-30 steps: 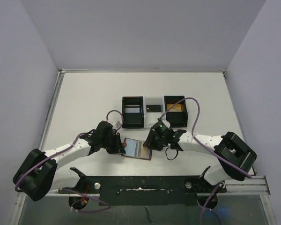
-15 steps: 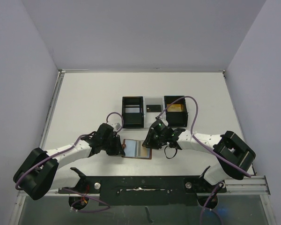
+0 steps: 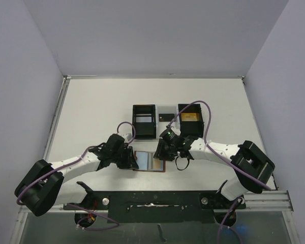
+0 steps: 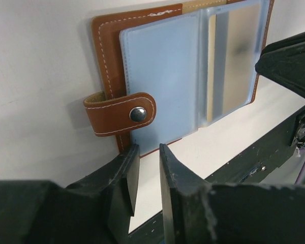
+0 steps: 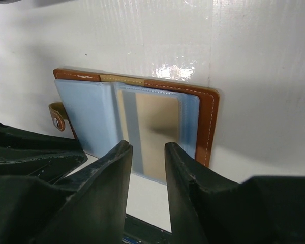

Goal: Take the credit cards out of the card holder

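Observation:
The card holder [image 3: 148,161] lies open on the table between my two grippers, its blue-grey pockets facing up. In the left wrist view its brown leather edge [image 4: 108,61] and snap tab [image 4: 121,113] are at the left. A gold-tan credit card [image 4: 235,56] sits in the right pocket; it also shows in the right wrist view [image 5: 160,127]. My left gripper [image 4: 149,150] is narrowly open and empty at the holder's near left corner. My right gripper [image 5: 148,147] is open and empty over the card's pocket. Another gold card [image 3: 190,117] lies in the tray's right compartment.
A black-and-white tray stands behind the holder, with a left compartment [image 3: 144,121] and a right compartment [image 3: 191,122]. A small black card [image 3: 166,117] lies between them. The black base rail [image 3: 157,199] runs along the table's near edge.
My right gripper has stayed over the holder's right side. My left gripper has edged right against the holder's left corner. The holder has stayed flat and open.

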You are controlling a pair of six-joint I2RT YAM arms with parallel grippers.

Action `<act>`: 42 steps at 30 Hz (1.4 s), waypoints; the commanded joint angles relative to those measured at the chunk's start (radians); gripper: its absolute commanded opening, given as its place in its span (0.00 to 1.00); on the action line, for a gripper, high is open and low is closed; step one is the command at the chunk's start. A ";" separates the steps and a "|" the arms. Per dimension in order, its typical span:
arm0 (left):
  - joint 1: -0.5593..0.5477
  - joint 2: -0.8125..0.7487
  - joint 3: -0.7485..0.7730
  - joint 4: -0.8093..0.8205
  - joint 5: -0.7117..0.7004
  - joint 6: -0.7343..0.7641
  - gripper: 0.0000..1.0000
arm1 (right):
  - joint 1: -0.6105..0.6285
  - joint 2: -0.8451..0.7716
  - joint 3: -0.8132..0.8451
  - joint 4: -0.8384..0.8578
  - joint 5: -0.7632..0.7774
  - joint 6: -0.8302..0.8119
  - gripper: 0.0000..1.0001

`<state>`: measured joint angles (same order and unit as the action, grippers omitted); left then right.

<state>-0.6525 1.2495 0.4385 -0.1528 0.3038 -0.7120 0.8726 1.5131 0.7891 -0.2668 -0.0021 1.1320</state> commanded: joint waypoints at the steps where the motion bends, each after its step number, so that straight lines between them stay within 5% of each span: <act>1: -0.010 0.008 0.022 -0.022 -0.060 0.011 0.24 | 0.015 -0.017 0.058 -0.068 0.064 -0.021 0.34; 21: -0.047 -0.077 0.065 -0.142 -0.207 -0.036 0.41 | 0.029 0.066 0.084 -0.098 0.073 -0.016 0.35; 26: -0.045 -0.064 0.023 -0.054 -0.144 -0.044 0.42 | 0.029 0.077 0.088 -0.085 0.062 -0.026 0.35; 35: -0.047 -0.020 0.015 0.002 -0.090 -0.040 0.21 | 0.031 0.076 0.129 -0.139 0.085 -0.042 0.35; 42: -0.048 -0.034 0.009 -0.001 -0.087 -0.041 0.16 | 0.032 0.041 0.174 -0.234 0.158 -0.042 0.40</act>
<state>-0.6975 1.2247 0.4488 -0.1986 0.1944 -0.7563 0.8978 1.5852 0.9207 -0.4583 0.0982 1.0988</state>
